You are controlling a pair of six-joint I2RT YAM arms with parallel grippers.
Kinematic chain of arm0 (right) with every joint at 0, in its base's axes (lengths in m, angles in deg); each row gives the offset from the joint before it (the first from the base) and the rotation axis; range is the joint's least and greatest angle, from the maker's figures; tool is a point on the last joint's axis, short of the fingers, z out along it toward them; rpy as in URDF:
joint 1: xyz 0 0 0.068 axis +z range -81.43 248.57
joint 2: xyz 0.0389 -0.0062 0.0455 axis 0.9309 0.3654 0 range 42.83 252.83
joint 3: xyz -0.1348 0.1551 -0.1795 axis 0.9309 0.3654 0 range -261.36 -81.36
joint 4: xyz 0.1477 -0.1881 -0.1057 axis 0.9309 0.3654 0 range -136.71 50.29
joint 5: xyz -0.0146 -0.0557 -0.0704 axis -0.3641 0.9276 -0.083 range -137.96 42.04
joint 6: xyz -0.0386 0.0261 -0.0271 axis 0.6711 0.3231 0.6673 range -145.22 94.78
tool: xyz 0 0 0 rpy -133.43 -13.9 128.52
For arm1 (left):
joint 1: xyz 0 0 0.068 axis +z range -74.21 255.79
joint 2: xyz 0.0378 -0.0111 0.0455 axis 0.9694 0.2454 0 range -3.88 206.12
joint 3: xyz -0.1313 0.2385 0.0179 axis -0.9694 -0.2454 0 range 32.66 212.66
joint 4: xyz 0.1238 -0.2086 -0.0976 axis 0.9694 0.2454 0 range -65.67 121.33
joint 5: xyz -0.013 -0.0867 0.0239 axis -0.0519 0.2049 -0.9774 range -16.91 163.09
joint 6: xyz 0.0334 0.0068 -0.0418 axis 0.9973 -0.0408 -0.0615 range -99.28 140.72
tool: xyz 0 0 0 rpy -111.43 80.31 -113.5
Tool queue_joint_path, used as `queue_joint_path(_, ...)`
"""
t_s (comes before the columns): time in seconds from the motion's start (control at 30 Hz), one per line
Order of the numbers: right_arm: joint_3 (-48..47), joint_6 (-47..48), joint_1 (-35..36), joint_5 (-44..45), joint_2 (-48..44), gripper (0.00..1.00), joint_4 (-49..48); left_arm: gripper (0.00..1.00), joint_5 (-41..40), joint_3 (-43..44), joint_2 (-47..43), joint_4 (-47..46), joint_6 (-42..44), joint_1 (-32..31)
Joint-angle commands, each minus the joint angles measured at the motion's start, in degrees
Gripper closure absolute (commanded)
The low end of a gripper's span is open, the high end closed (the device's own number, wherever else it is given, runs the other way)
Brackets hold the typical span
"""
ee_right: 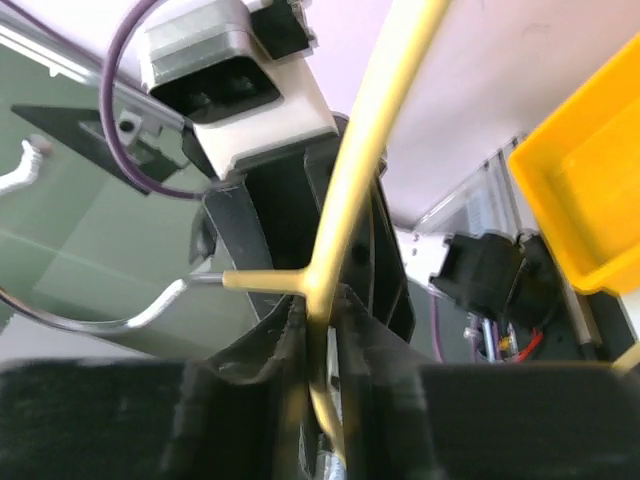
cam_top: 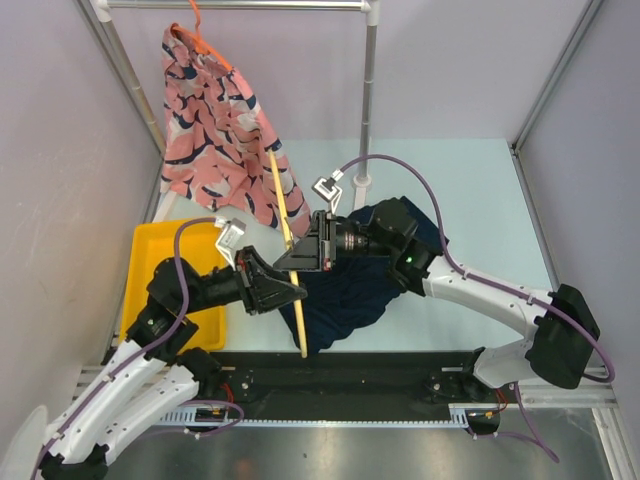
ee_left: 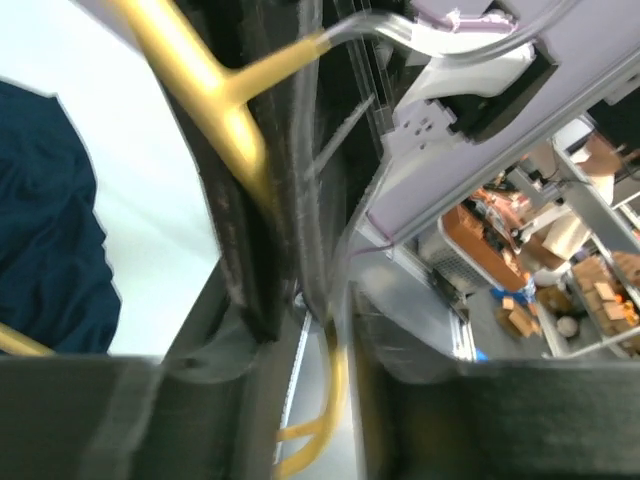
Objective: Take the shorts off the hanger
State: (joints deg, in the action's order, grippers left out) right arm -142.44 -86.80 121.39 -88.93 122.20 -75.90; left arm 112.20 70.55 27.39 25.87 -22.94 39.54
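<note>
The salmon-pink printed shorts (cam_top: 215,130) hang on an orange hanger (cam_top: 200,40) from the rail. The navy shorts (cam_top: 360,290) lie crumpled on the table, off the yellow hanger (cam_top: 278,190), and show at the left of the left wrist view (ee_left: 45,230). My right gripper (cam_top: 285,260) is shut on the yellow hanger's bar (ee_right: 365,130), near its metal hook stem; the bar runs between its fingers (ee_right: 322,340). My left gripper (cam_top: 298,292) sits just below it on the same bar. The bar (ee_left: 215,90) passes between its jaws (ee_left: 320,400), with a gap beside it.
A yellow bin (cam_top: 150,260) stands at the left, beside my left arm, and shows in the right wrist view (ee_right: 590,200). The rack's rail (cam_top: 240,5) and upright post (cam_top: 368,100) stand at the back. Grey walls close in both sides.
</note>
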Motion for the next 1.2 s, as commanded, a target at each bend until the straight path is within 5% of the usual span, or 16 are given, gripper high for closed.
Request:
queue_joint_path(0.0, -0.9, 0.5, 0.4, 4.0, -1.8, 0.68, 1.4, 0.76, 1.5, 2.7, 2.0, 0.3, 0.2, -0.2)
queue_joint_path(0.07, -0.9, 2.1, 0.4, 8.5, -3.9, 0.42, 7.4, 0.88, 1.3, 4.1, 2.5, 1.4, 0.2, -0.2)
queue_joint_path(0.17, -0.8, 5.9, 0.5, 16.5, -7.9, 0.19, 22.6, 0.99, 1.1, 6.6, 3.7, 3.0, 0.3, -0.2)
queue_joint_path(0.27, -0.8, 9.9, 1.3, 25.2, -13.0, 0.08, 35.8, 1.00, 0.3, 8.3, 4.7, 3.6, -0.3, -0.1)
queue_joint_path(0.4, -0.8, 13.2, 5.3, 37.9, -18.9, 0.06, 50.2, 1.00, -2.5, 10.0, 6.0, 4.5, -2.9, -0.1)
queue_joint_path(0.6, 0.2, 16.8, 19.6, 55.5, -21.6, 0.05, 56.6, 1.00, -10.2, 12.6, 9.1, 6.9, -9.7, -0.1)
queue_joint_path(0.77, 0.1, 20.3, 31.1, 67.9, -18.8, 0.05, 55.0, 0.99, -20.7, 16.2, 10.2, 11.9, -14.2, 0.0)
queue_joint_path(1.17, 0.0, 32.2, 43.2, 91.5, -13.1, 0.25, 42.2, 1.00, -24.7, 13.2, 4.3, 12.9, -26.9, 0.0)
